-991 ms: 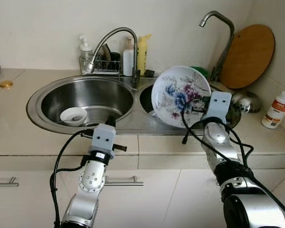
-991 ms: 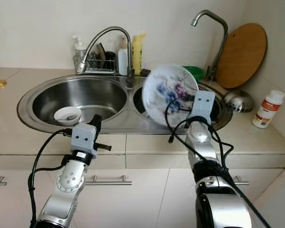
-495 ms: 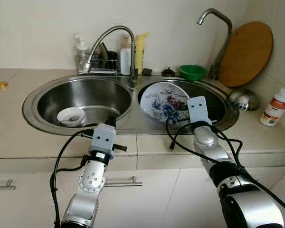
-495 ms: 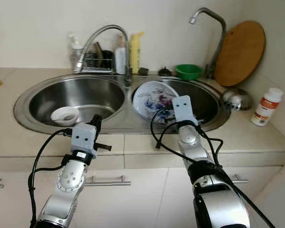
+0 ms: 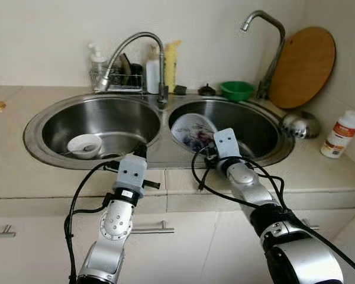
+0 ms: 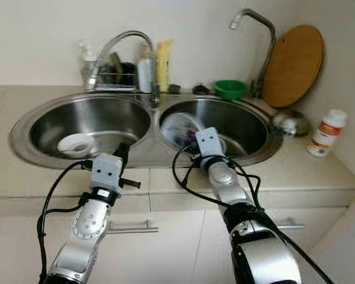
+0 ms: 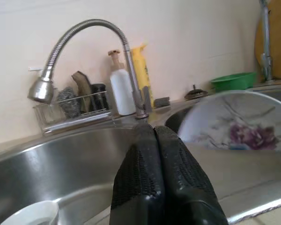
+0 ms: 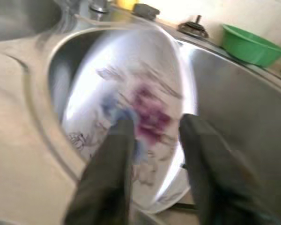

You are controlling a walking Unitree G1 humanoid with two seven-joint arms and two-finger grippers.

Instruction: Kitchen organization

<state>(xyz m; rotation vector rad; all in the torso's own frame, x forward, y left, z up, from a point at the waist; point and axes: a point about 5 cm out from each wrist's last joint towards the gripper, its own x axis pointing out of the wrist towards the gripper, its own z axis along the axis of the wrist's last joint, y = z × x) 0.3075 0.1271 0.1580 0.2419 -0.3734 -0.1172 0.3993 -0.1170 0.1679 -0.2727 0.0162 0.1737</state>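
Observation:
A white plate with blue and purple flowers (image 5: 191, 131) leans tilted inside the right sink basin (image 5: 266, 127), near its left wall. My right gripper (image 8: 157, 123) is low at the front of that basin, just in front of the plate. Its fingers (image 8: 110, 178) stand apart and open, with the blurred plate (image 8: 131, 108) beyond them. My left gripper (image 7: 154, 136) is shut with nothing in it and hovers over the front rim of the left basin (image 5: 59, 115). A small white bowl (image 5: 86, 144) rests in that basin.
A green bowl (image 5: 236, 90), a round wooden board (image 5: 302, 68) and a steel bowl (image 5: 299, 124) crowd the back right. A white bottle (image 5: 341, 135) stands at the far right. A soap dispenser (image 5: 94, 59), a yellow bottle (image 5: 170, 65) and a rack line the wall behind the curved tap (image 5: 139, 44).
My right arm brought the plate down from upright above the right basin into it, and its fingers now stand apart. The left arm stayed put. The camera shifted slightly.

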